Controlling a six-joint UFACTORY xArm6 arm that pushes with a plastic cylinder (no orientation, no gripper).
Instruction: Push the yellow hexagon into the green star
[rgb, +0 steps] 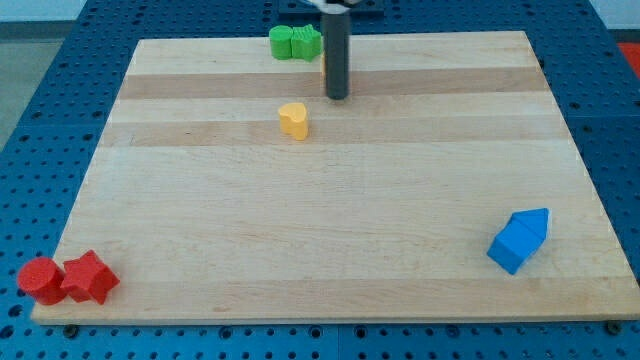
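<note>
On the bench (200, 250), the green star (295, 43) is at the top edge. The yellow heart (294, 120) lies below it, well apart. My tip (338, 97) stands right of the star. There is no gripper. You risk the hexagon sliding sideways past the star.

One raised view, whole board (330, 250)
</note>
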